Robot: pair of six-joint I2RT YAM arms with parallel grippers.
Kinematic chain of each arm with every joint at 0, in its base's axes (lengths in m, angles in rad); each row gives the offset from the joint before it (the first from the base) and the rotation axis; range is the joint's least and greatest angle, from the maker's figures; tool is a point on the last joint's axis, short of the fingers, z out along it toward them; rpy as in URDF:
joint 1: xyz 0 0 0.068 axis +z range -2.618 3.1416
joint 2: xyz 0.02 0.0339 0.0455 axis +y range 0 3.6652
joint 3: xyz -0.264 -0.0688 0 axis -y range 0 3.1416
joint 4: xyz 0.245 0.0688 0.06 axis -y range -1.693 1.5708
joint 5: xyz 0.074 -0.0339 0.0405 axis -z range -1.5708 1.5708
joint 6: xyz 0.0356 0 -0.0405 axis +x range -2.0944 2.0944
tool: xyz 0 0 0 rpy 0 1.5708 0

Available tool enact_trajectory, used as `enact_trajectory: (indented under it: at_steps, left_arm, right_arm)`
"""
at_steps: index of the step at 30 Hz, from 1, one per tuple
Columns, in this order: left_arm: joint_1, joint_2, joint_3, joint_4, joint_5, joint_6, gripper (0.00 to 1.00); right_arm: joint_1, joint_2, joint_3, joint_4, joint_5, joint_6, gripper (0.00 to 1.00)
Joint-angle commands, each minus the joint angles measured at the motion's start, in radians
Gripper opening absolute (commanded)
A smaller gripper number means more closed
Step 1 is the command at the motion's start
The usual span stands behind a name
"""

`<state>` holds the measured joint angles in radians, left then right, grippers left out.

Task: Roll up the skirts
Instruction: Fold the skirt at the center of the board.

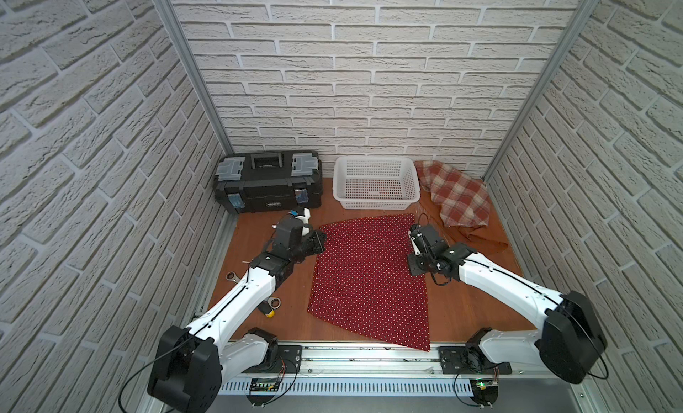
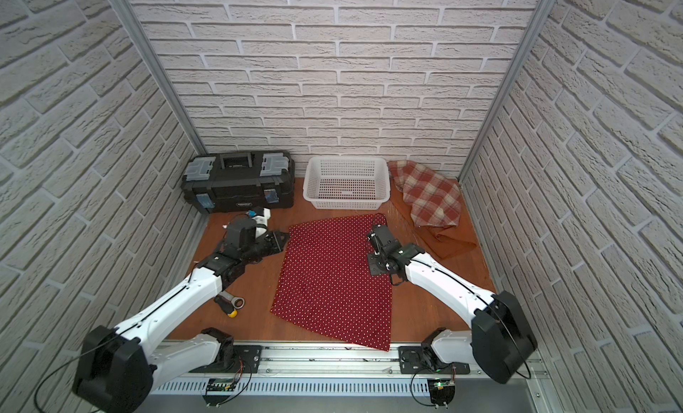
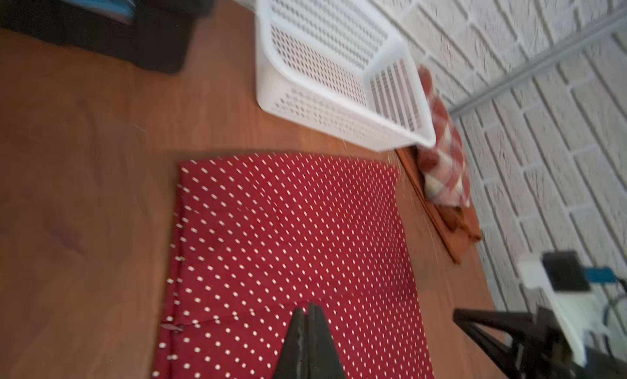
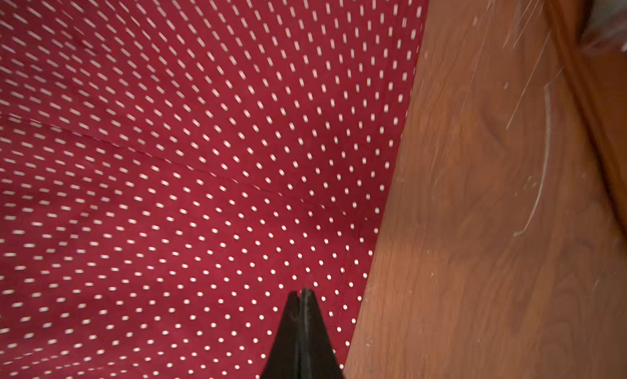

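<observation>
Black toolbox (image 1: pixel 268 182) has a small, unreadable front label (image 1: pixel 272 204).

A robot test booth in a lab, with mock brick walls.
Brick-pattern panels (image 1: pixel 369 78) form three walls, joined by bare aluminium posts (image 1: pixel 193 71). Two white robot arms (image 1: pixel 240 300) are mounted on a metal rail (image 1: pixel 369 354) along the front edge of a wooden tabletop (image 1: pixel 462 311), and open circuit boards (image 1: pixel 264 386) hang just below it. A black toolbox (image 1: pixel 268 185), wrenches (image 1: pixel 274 302), a white basket (image 1: pixel 373 160) and a dotted skirt (image 1: pixel 369 278) lie on the tabletop.
</observation>
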<state>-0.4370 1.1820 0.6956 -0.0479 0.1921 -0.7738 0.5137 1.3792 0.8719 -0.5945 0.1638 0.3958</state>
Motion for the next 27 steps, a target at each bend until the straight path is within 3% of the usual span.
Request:
enact_trajectory:
  at_steps: [1,8,18,27]
  left_arm:
    - [-0.037,0.138,-0.061,0.102,-0.006,-0.079,0.0]
    - [-0.01,0.347,-0.084,0.222,-0.043,-0.13,0.0]
    - [0.118,0.491,-0.08,0.329,-0.034,-0.206,0.0]
    - [0.085,0.592,0.014,0.365,0.003,-0.22,0.0]
  right_arm:
    - [-0.021,0.092,0.059,0.05,0.023,0.052,0.03]
    - [-0.099,0.301,0.125,0.057,0.038,0.074,0.03]
    - [-0.225,0.465,0.238,0.024,-0.064,0.09,0.03]
    - [-0.26,0.627,0.48,-0.07,-0.047,0.036,0.03]
